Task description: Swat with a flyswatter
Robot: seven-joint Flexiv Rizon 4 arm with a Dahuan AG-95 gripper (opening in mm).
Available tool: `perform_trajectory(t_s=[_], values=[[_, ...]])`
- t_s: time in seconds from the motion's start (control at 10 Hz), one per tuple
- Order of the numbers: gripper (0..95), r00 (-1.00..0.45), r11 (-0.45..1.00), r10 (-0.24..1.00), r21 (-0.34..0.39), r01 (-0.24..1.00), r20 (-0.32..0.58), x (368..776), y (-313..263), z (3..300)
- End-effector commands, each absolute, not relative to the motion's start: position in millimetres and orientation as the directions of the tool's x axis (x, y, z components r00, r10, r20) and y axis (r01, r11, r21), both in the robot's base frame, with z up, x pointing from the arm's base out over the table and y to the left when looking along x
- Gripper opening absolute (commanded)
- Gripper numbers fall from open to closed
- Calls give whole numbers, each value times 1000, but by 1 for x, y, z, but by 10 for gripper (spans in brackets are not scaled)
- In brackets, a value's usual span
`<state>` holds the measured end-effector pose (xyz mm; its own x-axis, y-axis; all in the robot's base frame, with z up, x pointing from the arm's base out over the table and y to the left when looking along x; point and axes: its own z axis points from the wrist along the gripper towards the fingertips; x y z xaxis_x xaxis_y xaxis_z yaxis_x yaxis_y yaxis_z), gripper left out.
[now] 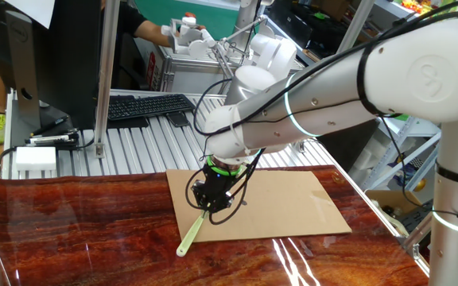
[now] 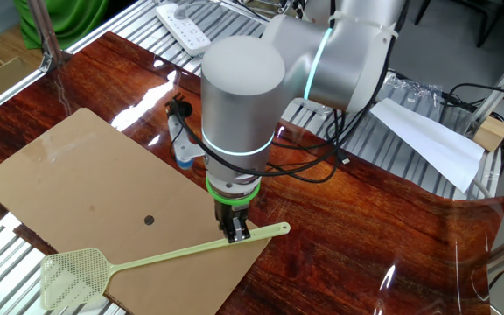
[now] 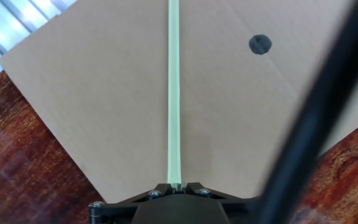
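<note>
My pincer is clamped on the swatter handle near its end, lower centre, giving swing leverage. I judge the dot on the cardboard the target.

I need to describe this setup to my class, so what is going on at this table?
A white robot arm's gripper, pointing straight down, is shut on the thin handle of a pale yellow-green plastic flyswatter. The swatter stretches across a flat brown cardboard sheet lying on the reddish wooden table, its mesh head past the sheet's edge. A small dark dot marks the cardboard, apart from the swatter.
</note>
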<state>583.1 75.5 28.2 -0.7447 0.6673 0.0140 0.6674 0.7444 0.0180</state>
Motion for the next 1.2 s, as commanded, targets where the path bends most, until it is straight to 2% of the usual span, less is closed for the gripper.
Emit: perform_trajectory(t_s=[0.1,0.2,0.3,0.8,0.9,1.2], values=[[0,-734,734,678,22,679,19,582,75,25],[0,-734,734,679,21,679,19,582,75,25],[190,-735,735,678,22,678,20,582,75,25],[190,-727,727,686,24,686,24,582,75,24],[380,-725,724,689,25,689,25,582,75,24],[380,-713,712,701,25,701,25,583,76,21]])
